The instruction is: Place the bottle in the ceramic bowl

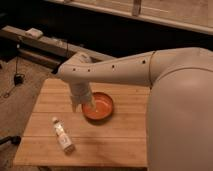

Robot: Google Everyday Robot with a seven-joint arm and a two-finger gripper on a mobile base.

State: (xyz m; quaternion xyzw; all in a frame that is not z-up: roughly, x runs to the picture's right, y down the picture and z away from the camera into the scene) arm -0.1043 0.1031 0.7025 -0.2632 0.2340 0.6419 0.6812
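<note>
The bottle (62, 134) lies on its side on the wooden table (120, 135), near the front left, white cap toward the back. The ceramic bowl (99, 106), orange-terracotta and shallow, sits at the middle of the table and looks empty. My gripper (80, 104) hangs down from the white arm just left of the bowl, at its left rim, above the table. It is well apart from the bottle, which lies in front of it and to the left.
My big white arm (175, 95) fills the right side of the view and hides the table's right part. A low bench with a white object (34, 33) stands behind the table. Carpet with cables (15, 80) lies to the left.
</note>
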